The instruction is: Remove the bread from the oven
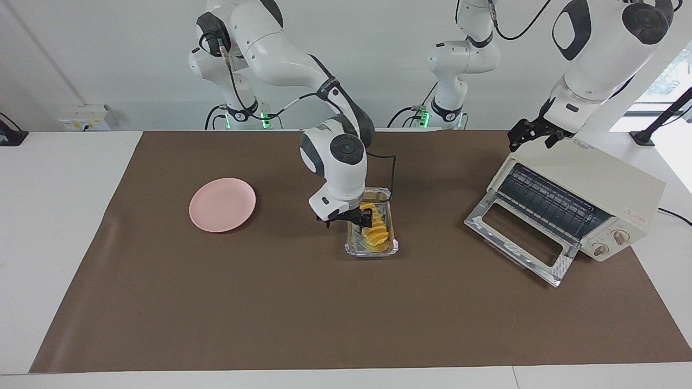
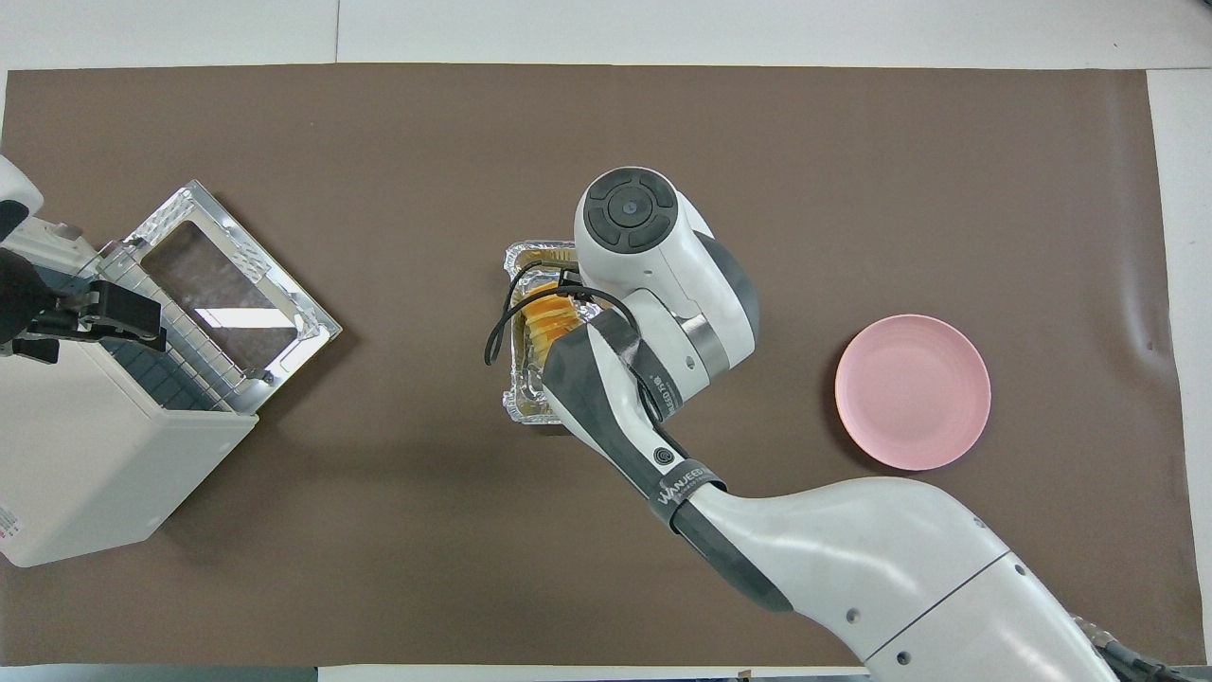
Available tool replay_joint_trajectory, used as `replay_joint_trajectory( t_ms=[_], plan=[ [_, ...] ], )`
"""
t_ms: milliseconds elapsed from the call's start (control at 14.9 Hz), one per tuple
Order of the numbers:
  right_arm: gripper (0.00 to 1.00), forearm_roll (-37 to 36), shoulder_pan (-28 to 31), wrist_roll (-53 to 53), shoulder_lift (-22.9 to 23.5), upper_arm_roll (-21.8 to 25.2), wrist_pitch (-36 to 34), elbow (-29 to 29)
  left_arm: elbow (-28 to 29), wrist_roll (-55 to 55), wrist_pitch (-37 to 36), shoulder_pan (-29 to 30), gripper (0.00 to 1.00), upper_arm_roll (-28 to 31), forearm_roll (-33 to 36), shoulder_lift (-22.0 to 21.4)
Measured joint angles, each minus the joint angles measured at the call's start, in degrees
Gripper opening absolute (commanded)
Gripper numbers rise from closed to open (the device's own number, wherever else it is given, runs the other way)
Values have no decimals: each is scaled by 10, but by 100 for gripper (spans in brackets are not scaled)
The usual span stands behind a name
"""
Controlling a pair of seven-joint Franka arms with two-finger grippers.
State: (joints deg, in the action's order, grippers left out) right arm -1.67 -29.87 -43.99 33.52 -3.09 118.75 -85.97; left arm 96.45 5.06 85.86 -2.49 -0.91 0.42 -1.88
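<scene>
Meanwhile, right claw (image 1: 363, 217) bends down, open over bread (image 1: 377, 233) in foil tray (image 1: 390, 248); left claw (image 1: 532, 133) over oven (image 1: 605, 183), grip unclear.

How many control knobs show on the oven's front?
2: both knobs sit side by side on the oven panel beside its open door, at the left arm's end.
</scene>
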Motion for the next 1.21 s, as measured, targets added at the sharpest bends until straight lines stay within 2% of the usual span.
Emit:
replay_joint_trajectory(
  t_ms=[67, 134, 201, 268, 335, 536, 1004, 1205],
  plan=[
    [92, 0, 0, 2, 0, 0, 9, -6, 0, 0, 0, 0, 100, -1, 0, 0],
    [78, 0, 0, 7, 0, 0, 17, -13, 0, 0, 0, 0, 100, -1, 0, 0],
    [58, 0, 0, 12, 0, 0, 23, -20, -2, 0, -3, 0, 100, -2, 0, 0],
    [25, 0, 0, 16, 0, 0, 27, -26, -10, 0, -10, -1, 100, -2, 0, 1],
    [0, 0, 0, 17, 0, 0, 29, -29, -25, 0, -23, -1, 100, -2, 0, 5],
    [0, 0, 0, 17, -1, 0, 29, -29, -55, -2, -42, -4, 100, -7, 0, 15],
    [0, 0, 1, 17, -6, 0, 25, -18, -55, -2, -47, -9, 100, -9, 0, 22],
    [0, 0, 11, 19, -6, 4, -25, 18, -55, -2, -46, -9, 100, -9, 0, 22]
  ],
)
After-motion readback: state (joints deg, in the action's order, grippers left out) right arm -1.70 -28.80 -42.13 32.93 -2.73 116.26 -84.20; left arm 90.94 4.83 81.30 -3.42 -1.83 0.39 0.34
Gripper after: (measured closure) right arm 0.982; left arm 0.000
